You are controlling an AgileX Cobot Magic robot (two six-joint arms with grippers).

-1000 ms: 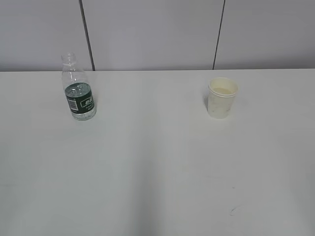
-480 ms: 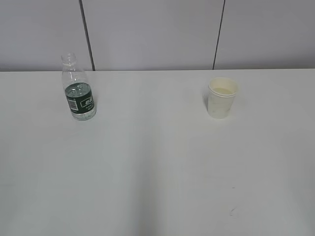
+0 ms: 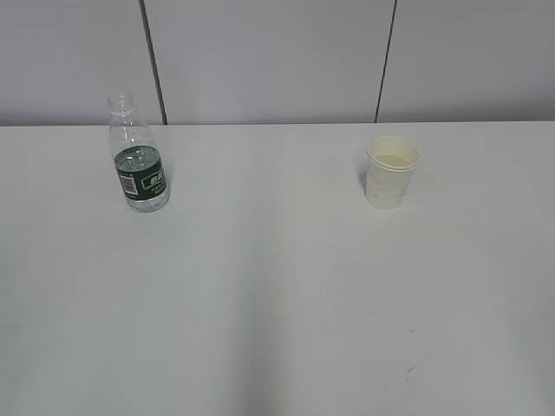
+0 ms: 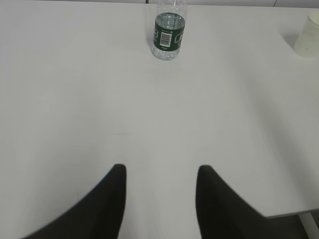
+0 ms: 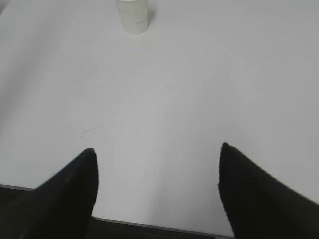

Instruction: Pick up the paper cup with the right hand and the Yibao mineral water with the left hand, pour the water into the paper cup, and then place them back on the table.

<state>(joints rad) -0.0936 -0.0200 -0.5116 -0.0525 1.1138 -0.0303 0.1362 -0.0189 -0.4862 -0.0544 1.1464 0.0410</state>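
- Quickly: small clear plastic capless bottle, the Yibao mineral water (image 3: 139, 160), stood upright on the large plain white table (image 3: 277, 295), left side of exterior view.
- Dark green label band with white text on the bottle; text too small to read. Left wrist view showed a white barcode patch on that label (image 4: 168, 36).
- Clear water (image 3: 143, 201) visible low in the bottle; exact level hard to tell.
- Small off-white paper cup (image 3: 391, 172) with rolled rim stood upright on the table, right side of exterior view, well apart from the bottle. Cream inside; whether it held liquid could not be told.
- No writing seen on the cup, only faint specks.
- Versus the earlier exterior frames: bottle and cup were in the same spots, nothing shifted, no arm had entered that view.
- Left hand (image 4: 160, 199): two black fingers at bottom of left wrist view, parted about halfway, nothing between them. Bottle was far ahead, near the top of that view, roughly in line with the gap; cup at the top right edge (image 4: 308, 39).
- Right hand (image 5: 157, 186): black fingers spread wide, holding nothing, hovering over the near table edge. Cup (image 5: 132, 15) far ahead at the top of the right wrist view, a bit left of the gap.
- Faint dark scuff mark (image 5: 88, 131) on the table between right hand and cup.
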